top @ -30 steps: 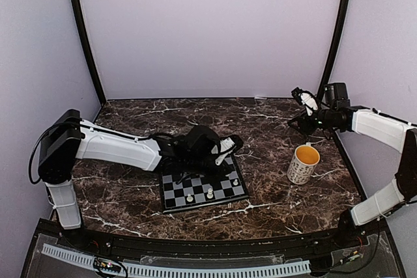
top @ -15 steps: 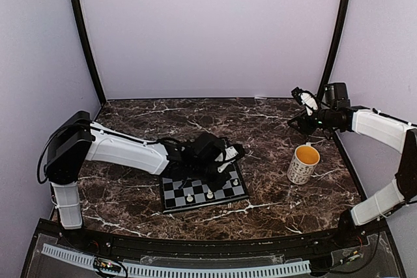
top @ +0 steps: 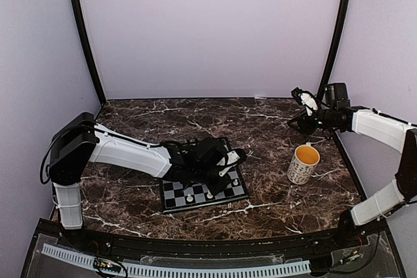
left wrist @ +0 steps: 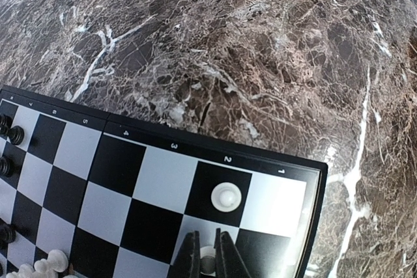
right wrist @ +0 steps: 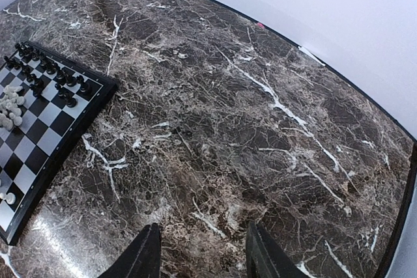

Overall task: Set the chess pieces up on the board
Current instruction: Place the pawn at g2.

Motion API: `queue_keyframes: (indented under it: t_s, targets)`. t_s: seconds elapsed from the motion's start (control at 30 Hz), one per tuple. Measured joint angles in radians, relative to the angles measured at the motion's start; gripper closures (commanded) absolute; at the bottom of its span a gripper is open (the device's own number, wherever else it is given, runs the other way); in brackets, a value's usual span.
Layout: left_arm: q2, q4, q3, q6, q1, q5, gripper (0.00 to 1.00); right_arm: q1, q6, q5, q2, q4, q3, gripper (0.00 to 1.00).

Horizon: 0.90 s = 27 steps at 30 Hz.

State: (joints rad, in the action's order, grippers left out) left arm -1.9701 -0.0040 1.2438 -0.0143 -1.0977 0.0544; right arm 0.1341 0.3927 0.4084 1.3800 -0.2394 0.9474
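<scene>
Over on the left of the dark marbled surface (top: 130, 118), the left arm (top: 127, 153) reaches low and nearly flat from its raised shoulder toward the middle. It carries the left hand (top: 226, 161) above the far right part of the board (top: 174, 196). The board lies near the centre of the surface, slightly askew.

From the left wrist, that hand's fingers (left wrist: 190, 258) stand close together, clamped on a small white piece (left wrist: 207, 262) over a pale square. Whether the piece touches the board cannot be told. Just beyond it a lone white pawn (left wrist: 226, 195) stands on a black square. Black pieces (left wrist: 13, 135) line the board's left edge, and more white pieces (left wrist: 45, 265) cluster at the lower left corner. Along the board's dark border the digits 5, 4, 3, 2 and 1 can be read, running left to right.

Right of the board and well apart from it stands a mug (top: 303, 164), white with small printed flowers. Its inside shows yellow; whether anything lies in it cannot be told.

To the right of the mug, the right arm (top: 381, 125) rises from its base, bends at the right wall and reaches back toward the centre. The right hand (top: 306, 105) hangs high above the surface. From its wrist camera the two fingers (right wrist: 144, 255) stand apart with only bare marble between them.
</scene>
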Motion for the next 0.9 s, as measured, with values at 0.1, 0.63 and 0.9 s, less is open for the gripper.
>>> queue_keyframes:
  t_s: [0.1,0.63,0.9]
  targets:
    - [-0.003,0.0,0.0,0.0,0.0,0.008,0.95,0.0,0.0,0.003,0.0,0.0,0.0,0.54]
    - [-0.019,0.0,0.012,0.003,0.0,0.022,0.91,0.0,0.011,0.011,0.0,0.0,-0.001,0.54]
    - [-0.021,0.0,0.013,0.023,0.0,0.026,0.83,0.0,0.014,0.014,0.0,0.0,-0.002,0.54]
